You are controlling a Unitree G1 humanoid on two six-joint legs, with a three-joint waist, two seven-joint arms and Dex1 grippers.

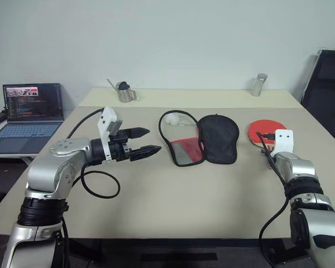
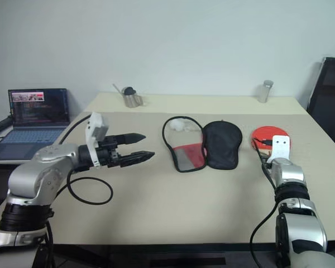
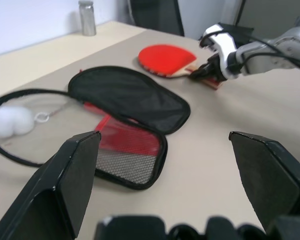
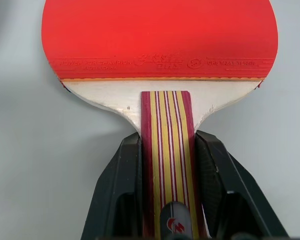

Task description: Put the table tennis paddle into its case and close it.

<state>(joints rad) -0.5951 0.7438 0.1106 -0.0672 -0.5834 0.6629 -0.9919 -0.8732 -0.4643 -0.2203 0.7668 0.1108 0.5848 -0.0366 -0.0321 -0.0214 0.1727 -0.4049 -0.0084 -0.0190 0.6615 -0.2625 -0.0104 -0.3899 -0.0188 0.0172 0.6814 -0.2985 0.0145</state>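
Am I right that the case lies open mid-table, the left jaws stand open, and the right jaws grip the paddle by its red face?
Not the face. The right wrist view shows the right gripper shut on the paddle by its striped wooden handle. The case does lie open mid-table, and the left gripper is open.

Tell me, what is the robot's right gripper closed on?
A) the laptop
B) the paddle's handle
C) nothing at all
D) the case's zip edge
B: the right gripper has a black finger pressed against each side of the striped handle of the paddle, which lies on the table.
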